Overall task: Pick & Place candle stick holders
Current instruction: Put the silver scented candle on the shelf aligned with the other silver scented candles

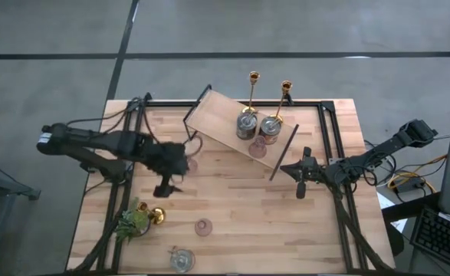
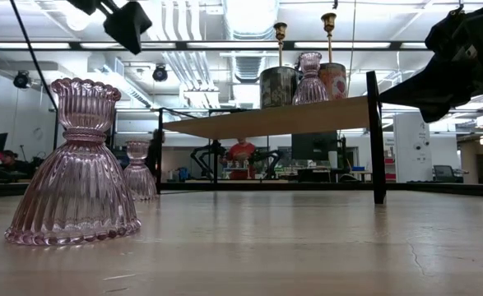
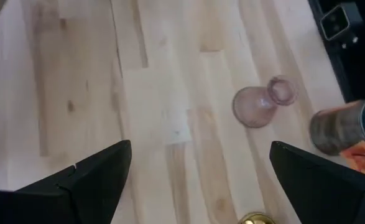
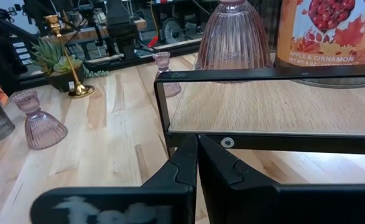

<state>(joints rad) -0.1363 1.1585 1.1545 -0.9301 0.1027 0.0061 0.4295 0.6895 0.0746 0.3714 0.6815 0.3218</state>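
Observation:
A wooden shelf [image 1: 223, 115] on black legs stands at the table's far middle. On it are two gold candlesticks [image 1: 253, 79] [image 1: 286, 90], two silvery jars [image 1: 246, 126] [image 1: 271, 126] and a pink glass holder [image 1: 258, 147]. On the table stand a pink holder [image 1: 191, 163], another pink holder [image 1: 203, 227] [image 3: 260, 106], a silvery jar [image 1: 182, 261] and a gold candlestick [image 1: 157, 215]. My left gripper [image 1: 165, 186] [image 3: 201, 152] is open and empty above the table, between the two pink holders. My right gripper [image 1: 295, 172] [image 4: 198, 146] is shut and empty beside the shelf's right end.
A small green plant [image 1: 133, 221] stands at the near left beside the gold candlestick. The shelf's black leg [image 1: 284, 153] slants close in front of my right gripper. Bare wood lies at the table's middle and near right [image 1: 286, 230].

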